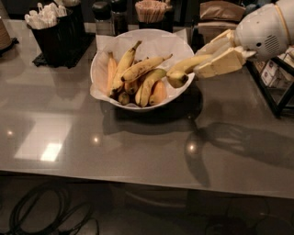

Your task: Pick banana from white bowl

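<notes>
The white bowl [156, 43], lined with white paper, stands on the grey table and holds several bananas. My gripper [206, 58] is at the bowl's right rim, shut on the plump yellow banana [183, 69]. The banana is lifted above the rim, its dark blunt tip pointing down and left over the bowl's right side. The cream fingers [220, 63] clamp its stem end, which is hidden between them. The white arm reaches in from the upper right.
A black holder with white cutlery [50, 27] stands at the back left. Dark shakers [110, 16] and a cup of wooden sticks [150, 10] stand behind the bowl. A black wire rack [275, 87] is at the right. The table's front edge [138, 179] runs below.
</notes>
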Robot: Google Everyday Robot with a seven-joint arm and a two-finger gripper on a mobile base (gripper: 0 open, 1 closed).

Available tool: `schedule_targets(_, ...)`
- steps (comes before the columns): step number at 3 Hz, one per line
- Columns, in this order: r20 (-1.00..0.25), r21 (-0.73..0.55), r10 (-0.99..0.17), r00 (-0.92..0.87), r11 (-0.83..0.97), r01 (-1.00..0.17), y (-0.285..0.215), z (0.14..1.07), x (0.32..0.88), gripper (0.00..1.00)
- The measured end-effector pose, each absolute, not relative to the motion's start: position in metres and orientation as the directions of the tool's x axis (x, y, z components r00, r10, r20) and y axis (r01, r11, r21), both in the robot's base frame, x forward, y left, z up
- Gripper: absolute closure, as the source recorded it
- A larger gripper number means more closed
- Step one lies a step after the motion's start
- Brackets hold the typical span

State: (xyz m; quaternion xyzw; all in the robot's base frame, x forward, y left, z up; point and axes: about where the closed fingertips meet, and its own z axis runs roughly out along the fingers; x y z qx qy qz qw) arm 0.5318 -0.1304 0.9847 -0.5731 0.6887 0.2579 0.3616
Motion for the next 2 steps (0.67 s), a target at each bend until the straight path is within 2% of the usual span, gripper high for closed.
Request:
schedule_targets(1, -0.845, -0.057, -0.526, -0.092, 0.26, -0.964, -0.1244, 0.9954, 0.4987, 1.0)
schedule_targets(2, -0.85, -0.041, -0.515, -0.109, 0.27, -0.962, -0.1256, 0.9913, 0.4946, 1.0)
